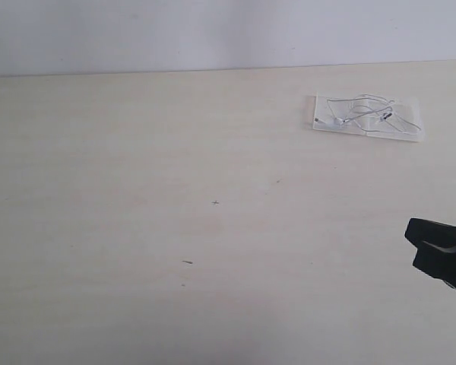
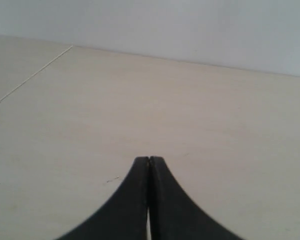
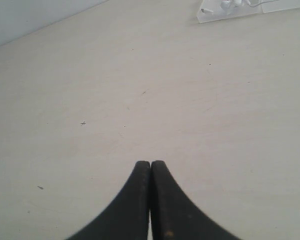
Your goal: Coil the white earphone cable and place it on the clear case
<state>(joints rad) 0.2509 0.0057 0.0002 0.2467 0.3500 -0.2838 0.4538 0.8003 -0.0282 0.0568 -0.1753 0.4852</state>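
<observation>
The white earphone cable point(image 1: 368, 114) is lying bunched up on top of the clear case point(image 1: 321, 115), which sits close to the worktop's point(image 1: 175, 190) far edge; loads of bare worktop on the near side of the case, just a few tiny dark specks point(image 1: 188, 262) there; right hand point(image 1: 439, 247) is well apart from the case, tips pressed together, gripping nothing; left hand point(image 2: 149, 162) same deal, pinched closed over bare worktop, empty.
</observation>
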